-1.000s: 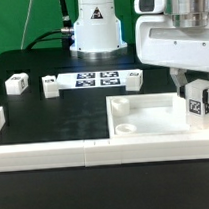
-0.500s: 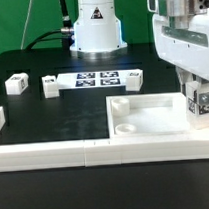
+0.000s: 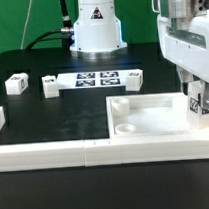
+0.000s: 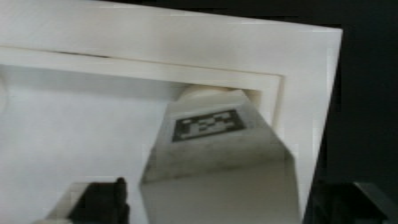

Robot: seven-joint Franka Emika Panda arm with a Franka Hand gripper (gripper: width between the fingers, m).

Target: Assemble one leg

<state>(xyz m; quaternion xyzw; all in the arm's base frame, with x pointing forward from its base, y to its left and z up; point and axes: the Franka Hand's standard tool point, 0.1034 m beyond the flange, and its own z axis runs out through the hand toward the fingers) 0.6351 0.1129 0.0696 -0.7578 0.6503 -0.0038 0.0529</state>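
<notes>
The claw (image 3: 198,100) is open around the leg (image 3: 202,103) at the tray piece (image 3: 143,114)'s corner on the exterior view's right, on the bench (image 3: 63,115).

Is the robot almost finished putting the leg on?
Partway. Done: one leg sits between the open fingers at the tray's corner. In hand: fixing it into that corner. Left: moving the claw away; three more blocks wait on the table.
</notes>
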